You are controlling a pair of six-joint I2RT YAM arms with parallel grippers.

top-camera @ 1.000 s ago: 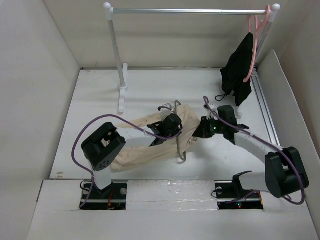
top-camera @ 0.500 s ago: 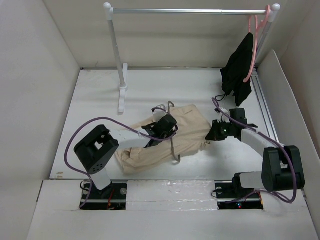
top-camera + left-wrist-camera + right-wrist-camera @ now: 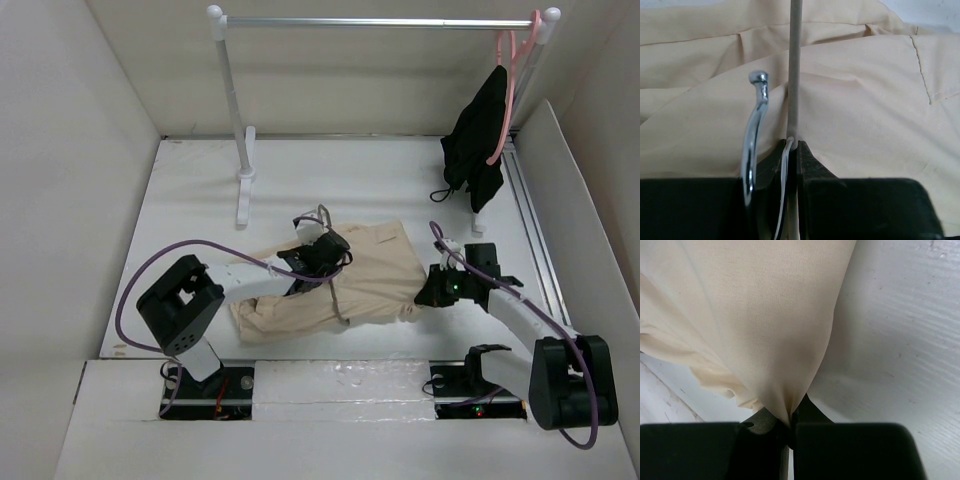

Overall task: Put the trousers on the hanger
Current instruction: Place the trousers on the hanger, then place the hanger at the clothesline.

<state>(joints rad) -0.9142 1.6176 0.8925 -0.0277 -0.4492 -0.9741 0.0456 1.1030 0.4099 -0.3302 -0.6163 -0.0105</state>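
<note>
My left gripper pinches the hanger wire just above the trousers, which lie spread on the table. My right gripper is clamped on their right edge. I judge the draw should go slow and level, cloth taut, hanger steady, lest the fabric bunch.

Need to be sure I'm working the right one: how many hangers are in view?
2. The grey wire hanger lies on the trousers mid-table, clamped in the left gripper. The pink hanger hangs at the right end of the rail, carrying the black garment. None seem hidden.
</note>
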